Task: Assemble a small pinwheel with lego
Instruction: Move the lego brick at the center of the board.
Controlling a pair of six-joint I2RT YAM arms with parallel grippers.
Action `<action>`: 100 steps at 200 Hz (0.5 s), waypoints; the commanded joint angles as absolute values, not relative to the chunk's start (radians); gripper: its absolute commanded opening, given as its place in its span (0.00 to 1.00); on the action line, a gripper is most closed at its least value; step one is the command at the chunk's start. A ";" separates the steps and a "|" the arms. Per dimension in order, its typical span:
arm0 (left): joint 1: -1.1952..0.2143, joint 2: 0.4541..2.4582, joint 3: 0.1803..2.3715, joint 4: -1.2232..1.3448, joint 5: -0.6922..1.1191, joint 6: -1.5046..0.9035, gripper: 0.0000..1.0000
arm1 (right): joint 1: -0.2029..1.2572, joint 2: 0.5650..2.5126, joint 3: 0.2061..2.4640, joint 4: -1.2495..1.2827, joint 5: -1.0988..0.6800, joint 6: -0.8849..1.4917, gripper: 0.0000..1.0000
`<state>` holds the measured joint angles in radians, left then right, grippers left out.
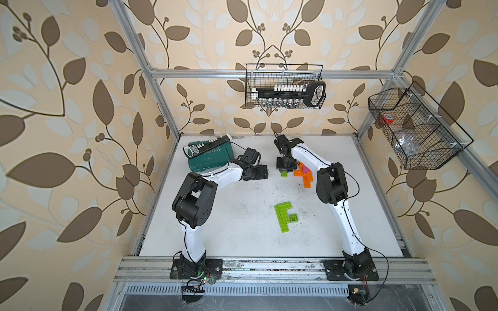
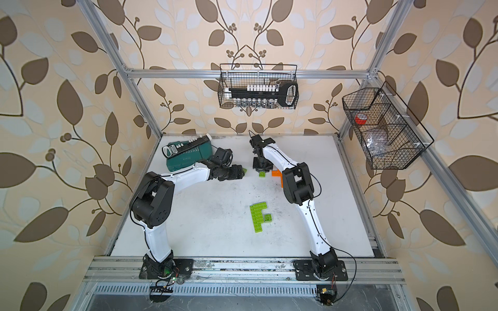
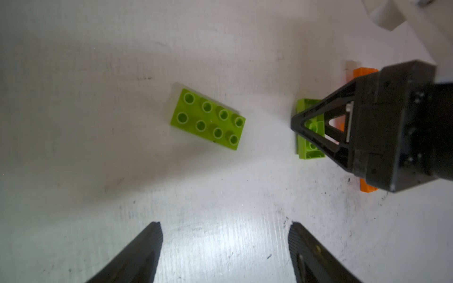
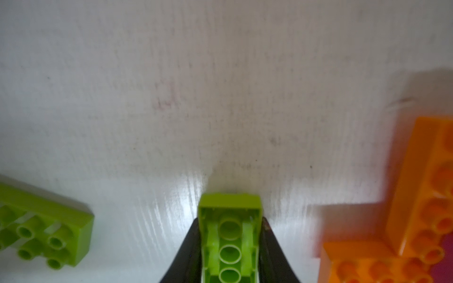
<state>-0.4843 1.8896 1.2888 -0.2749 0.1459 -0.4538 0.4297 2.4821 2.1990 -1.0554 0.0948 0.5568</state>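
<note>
Right gripper (image 4: 230, 221) pinched the long sides of a lime green plastic brick (image 4: 229, 245), hollow underside showing. It sat low at the white table (image 1: 229, 215), just beside the orange brick cross (image 1: 304, 177). Left gripper (image 3: 225, 225) gaped empty near a loose lime green studded 2x4 brick (image 3: 208, 118). Probably best: lift straight, keep the grip square, turn studs up before pressing.

1. The tool case (image 1: 213, 160) sits in the table's (image 1: 242, 242) far-left corner.
2. The upturned brick (image 1: 284, 174) lies between the loose brick (image 3: 208, 118), left, and the cross-shaped cluster (image 1: 307, 180), right.
3. The F-shaped cluster (image 1: 283, 216) lies nearer the front, 1 small brick (image 1: 294, 217) just beside it.
</note>
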 commanded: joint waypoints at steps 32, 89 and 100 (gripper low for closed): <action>-0.491 1.638 1.076 -0.353 0.112 -0.579 0.82 | 0.524 2.319 1.911 -0.964 0.061 0.577 0.26; -0.494 1.353 0.824 -0.404 0.115 -0.644 0.83 | 0.675 2.239 1.743 -0.874 0.031 0.653 0.26; -0.493 1.316 0.791 -0.418 0.110 -0.652 0.83 | 0.702 2.245 1.750 -0.869 0.023 0.667 0.26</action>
<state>-0.4854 1.3983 0.8486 -0.3729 0.1257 -0.6109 0.6498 2.2372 1.7641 -0.8948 0.0624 0.6155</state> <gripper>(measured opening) 0.827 0.275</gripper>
